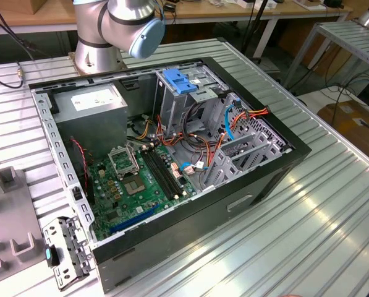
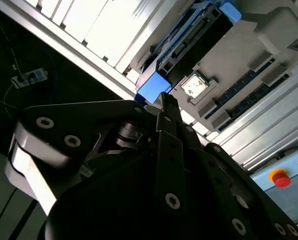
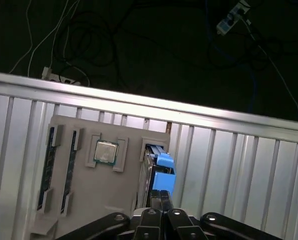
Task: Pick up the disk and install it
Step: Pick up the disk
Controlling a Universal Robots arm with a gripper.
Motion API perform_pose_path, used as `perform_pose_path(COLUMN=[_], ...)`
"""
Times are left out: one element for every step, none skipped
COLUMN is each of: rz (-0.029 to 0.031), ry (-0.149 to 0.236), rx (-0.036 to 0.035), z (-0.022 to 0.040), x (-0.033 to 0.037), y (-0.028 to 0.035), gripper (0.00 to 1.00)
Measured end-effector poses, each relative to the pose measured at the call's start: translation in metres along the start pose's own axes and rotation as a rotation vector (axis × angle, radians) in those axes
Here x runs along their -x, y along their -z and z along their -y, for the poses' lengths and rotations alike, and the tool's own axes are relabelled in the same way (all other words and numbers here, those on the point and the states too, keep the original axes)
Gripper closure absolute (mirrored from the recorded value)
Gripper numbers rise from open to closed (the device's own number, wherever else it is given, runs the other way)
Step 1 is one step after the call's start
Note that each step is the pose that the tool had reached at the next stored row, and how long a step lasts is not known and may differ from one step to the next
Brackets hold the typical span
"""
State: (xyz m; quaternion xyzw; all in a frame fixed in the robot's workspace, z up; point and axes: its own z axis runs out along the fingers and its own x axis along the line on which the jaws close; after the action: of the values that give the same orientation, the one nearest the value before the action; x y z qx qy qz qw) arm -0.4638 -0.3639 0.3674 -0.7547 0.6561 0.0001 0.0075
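A robotics lab: robot arm (image 1: 119,25) on a ribbed aluminium table (image 1: 308,235), opened computer case (image 1: 190,223), workbenches (image 1: 212,10) behind.

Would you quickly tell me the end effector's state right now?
End effector: closed, holding nothing, poised at the disk standing in its grey holder.
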Motion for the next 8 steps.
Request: perform_pose_path(rz=[-0.0001, -0.0002, -0.0002, -0.0002, -0.0002, -0.0002, -0.0001, -0.0002], ry=[-0.009, -0.011, -0.011, -0.011, -0.011, -0.011, -0.011, -0.012], rx=[0.0000, 0.0000, -0.0001, -0.0001, -0.0001, -0.0001, -0.0001, -0.0001], z=[0.0000, 0.0000, 0.0000, 0.0000, 0.0000, 0.0000, 0.0000, 0.0000], x=[0.0000, 0.0000, 0.0000, 0.0000, 0.0000, 0.0001, 0.0000, 0.0001], y=[0.0000, -0.0001, -0.0001, -0.0001, -0.0001, -0.0001, -0.0001, -0.0001], gripper=[0.89, 0.89, 0.89, 0.89, 0.89, 0.89, 0.89, 0.89])
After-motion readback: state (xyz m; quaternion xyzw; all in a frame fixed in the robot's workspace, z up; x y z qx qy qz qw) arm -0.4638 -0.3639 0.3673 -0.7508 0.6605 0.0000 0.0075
